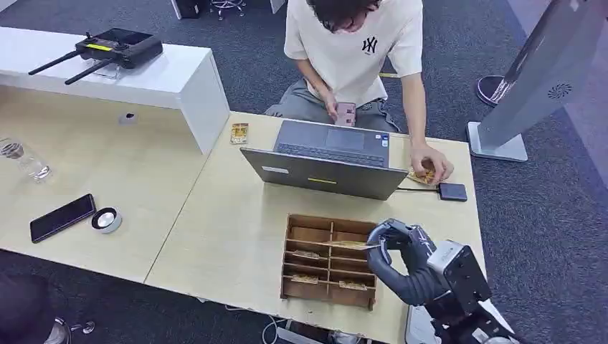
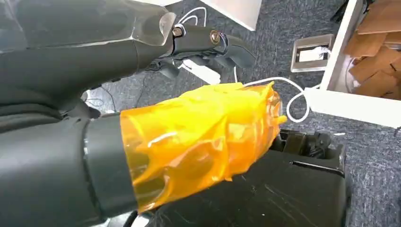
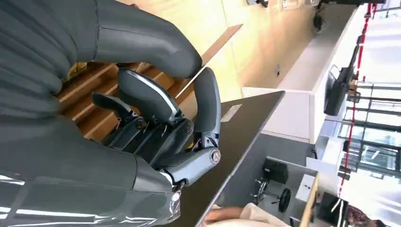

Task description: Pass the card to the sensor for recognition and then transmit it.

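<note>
A: What does the head view give you that the wrist cameras don't?

B: The whole layout. The robot's right hand (image 1: 396,247) sits at the right edge of a brown wooden tray with slotted compartments (image 1: 297,233), pinching a thin tan card (image 1: 349,245) that lies flat above the tray's upper rows. Three more cards rest in the compartments. Behind the tray stands one open grey laptop (image 1: 324,175), and a seated person in a cream T-shirt (image 1: 358,43) holds a pink phone in one hand and touches the table with the other, beside a small dark square device (image 1: 452,191).

A: And the right wrist view?

B: It shows the grip itself: the card (image 3: 215,49) edge-on, clamped between the thick grey thumb and a dark finger of the right hand (image 3: 156,101), with the tray's wooden slats (image 3: 94,101) just behind.

A: The left hand?

B: The left wrist view shows the left hand (image 2: 189,94), its thumb wrapped in yellow film, fingers curled above grey carpet, nothing in it.

A: The surface and room?

B: Two pale wood tables (image 1: 215,236) pushed together on dark grey carpet, a white counter (image 1: 172,79) carrying one black remote controller with antennas (image 1: 107,50). On the left table: one black phone (image 1: 62,217), one round silver puck (image 1: 106,219), one clear bottle (image 1: 25,160).
</note>
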{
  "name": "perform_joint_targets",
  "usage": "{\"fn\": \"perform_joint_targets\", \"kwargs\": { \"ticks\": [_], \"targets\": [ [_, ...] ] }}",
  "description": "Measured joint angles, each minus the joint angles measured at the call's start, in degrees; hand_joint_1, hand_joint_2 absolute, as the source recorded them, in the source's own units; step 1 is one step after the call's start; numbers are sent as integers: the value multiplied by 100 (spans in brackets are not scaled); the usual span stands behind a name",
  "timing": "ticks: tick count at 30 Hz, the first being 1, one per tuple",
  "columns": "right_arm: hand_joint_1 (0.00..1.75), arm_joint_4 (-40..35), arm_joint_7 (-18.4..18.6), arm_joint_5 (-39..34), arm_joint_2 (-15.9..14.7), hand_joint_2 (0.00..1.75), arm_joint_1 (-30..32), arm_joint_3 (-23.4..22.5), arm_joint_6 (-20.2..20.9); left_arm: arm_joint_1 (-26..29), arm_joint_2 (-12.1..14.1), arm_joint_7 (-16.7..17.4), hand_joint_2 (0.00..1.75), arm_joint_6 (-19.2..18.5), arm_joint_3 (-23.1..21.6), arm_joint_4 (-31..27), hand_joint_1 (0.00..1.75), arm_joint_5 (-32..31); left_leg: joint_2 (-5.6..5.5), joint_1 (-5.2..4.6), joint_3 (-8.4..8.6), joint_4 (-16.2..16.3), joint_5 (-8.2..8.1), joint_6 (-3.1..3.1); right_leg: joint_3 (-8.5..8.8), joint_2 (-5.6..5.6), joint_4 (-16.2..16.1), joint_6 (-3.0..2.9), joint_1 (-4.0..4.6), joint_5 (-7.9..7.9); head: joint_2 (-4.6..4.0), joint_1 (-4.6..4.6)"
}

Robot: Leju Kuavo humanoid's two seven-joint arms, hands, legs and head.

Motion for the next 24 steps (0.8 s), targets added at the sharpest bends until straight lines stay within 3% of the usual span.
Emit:
{"fn": "perform_joint_targets", "kwargs": {
  "ticks": [10,16,24],
  "targets": [
    [175,-72,-41,33,225,175,-504,114,-131,-52,0,-96,0,-52,-140,9,0,-98,1,0,0,0,1,-1,0,1,1,-1,0,1,0,0],
    [175,-63,87,105,426,175,-1125,315,-229,-121,-2,-201,0,-138,-245,24,0,-230,3,0,1,0,3,-3,-1,3,2,-1,0,2,0,0],
    [175,470,304,335,636,175,-1885,483,-341,-206,-7,-597,0,-173,-463,173,0,-496,2,0,-1,0,3,-3,1,2,2,0,0,2,0,0]
  ]
}}
